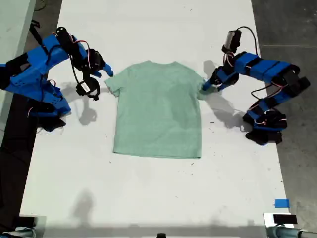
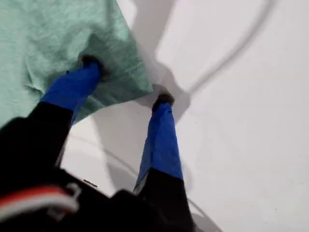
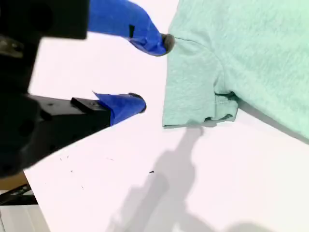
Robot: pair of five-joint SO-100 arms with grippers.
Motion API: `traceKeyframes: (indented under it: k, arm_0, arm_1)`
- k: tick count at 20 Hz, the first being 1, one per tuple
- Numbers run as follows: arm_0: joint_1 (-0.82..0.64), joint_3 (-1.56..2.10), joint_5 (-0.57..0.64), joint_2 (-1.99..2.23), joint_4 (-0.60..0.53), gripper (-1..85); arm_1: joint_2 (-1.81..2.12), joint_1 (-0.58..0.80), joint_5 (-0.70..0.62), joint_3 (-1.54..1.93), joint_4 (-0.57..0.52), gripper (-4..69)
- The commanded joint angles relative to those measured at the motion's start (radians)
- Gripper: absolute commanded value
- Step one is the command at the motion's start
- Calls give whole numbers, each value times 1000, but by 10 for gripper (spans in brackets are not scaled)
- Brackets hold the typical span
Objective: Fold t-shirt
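My first gripper (image 2: pixel 126 81) spread wide over a sleeve of the pale mint-green heathered cloth t-shirt (image 1: pixel 158 109) — one blue finger (image 2: pixel 77 84) pressed onto the fabric, the other on bare white table (image 1: pixel 148 193); nothing clamped. My second gripper (image 3: pixel 152 72) likewise agape, empty, just beside the opposite sleeve hem. T-shirt flat mid-table, collar towards the exterior view's top.

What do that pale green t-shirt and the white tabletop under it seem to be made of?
The pale mint-green t-shirt looks like soft knit cloth: heathered, matte, with a stitched sleeve hem that rumples. The white table looks hard, smooth and matte, with soft shadows; probably laminate or painted board, though I cannot tell which.
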Motion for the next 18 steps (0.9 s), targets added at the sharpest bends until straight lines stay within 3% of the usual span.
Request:
traceKeyframes:
  k: [1,2,6,9,13,18]
  arm_0:
    - [0,-31,12,5,-18,196]
    - [0,-31,12,5,-21,196]
    - [6,-28,14,5,-28,194]
    - [12,-25,14,3,-35,194]
    - [18,-20,14,-3,-44,194]
    - [20,-18,21,2,-32,192]
  arm_1:
    - [-46,-28,44,-97,12,41]
    - [-48,-32,46,-124,44,-9]
    - [78,-54,44,-356,322,-9]
    - [83,-83,84,-505,416,-9]
    - [-46,-258,210,-813,399,-9]
    - [-453,-430,308,-1177,302,-9]
